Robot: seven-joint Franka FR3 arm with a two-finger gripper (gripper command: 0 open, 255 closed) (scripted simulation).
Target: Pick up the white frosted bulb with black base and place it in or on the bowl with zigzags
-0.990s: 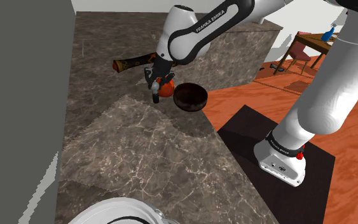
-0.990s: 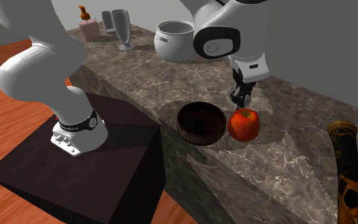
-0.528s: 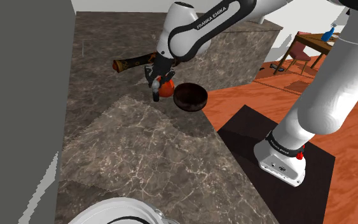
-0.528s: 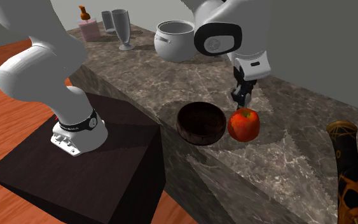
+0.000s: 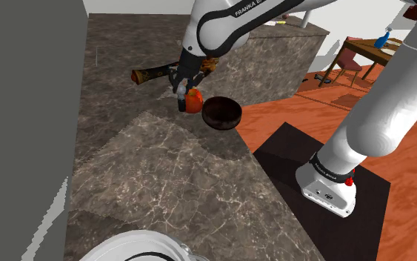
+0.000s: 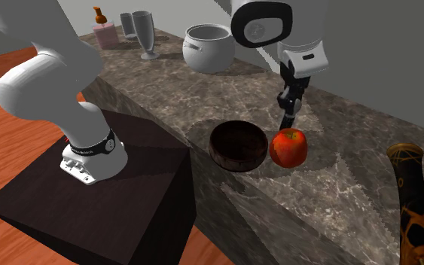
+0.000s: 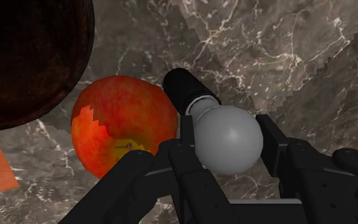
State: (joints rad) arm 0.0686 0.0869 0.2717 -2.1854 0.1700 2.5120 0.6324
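Observation:
My black gripper [image 7: 228,145] is shut on the bulb [image 7: 229,132], a pale grey-white globe with a black base [image 7: 185,86] that points away from the hand. The fingers [image 7: 269,130] clasp the globe from both sides. Just beside the bulb, a red apple [image 7: 123,130] rests on the marble counter, and the dark brown bowl [image 7: 25,57] stands right beside the apple. In the shoulder view the gripper [image 5: 180,96] hangs a little above the counter next to the apple [image 5: 192,101] and the bowl [image 5: 222,113]. From the second exterior view, the gripper [image 6: 286,117] hovers over the apple [image 6: 288,147], with the bowl [image 6: 238,145] to its left.
A dark patterned bottle [image 5: 151,74] lies behind the gripper. A white pot [image 6: 208,47], goblets [image 6: 144,31] and a pink bottle [image 6: 105,31] stand farther along the counter. The counter edge [image 5: 262,167] drops to an orange floor. A grey wall [image 5: 21,111] bounds the shoulder view's left.
The gripper has lifted straight up from the counter beside the apple, still shut on the bulb. Apple and bowl have not moved.

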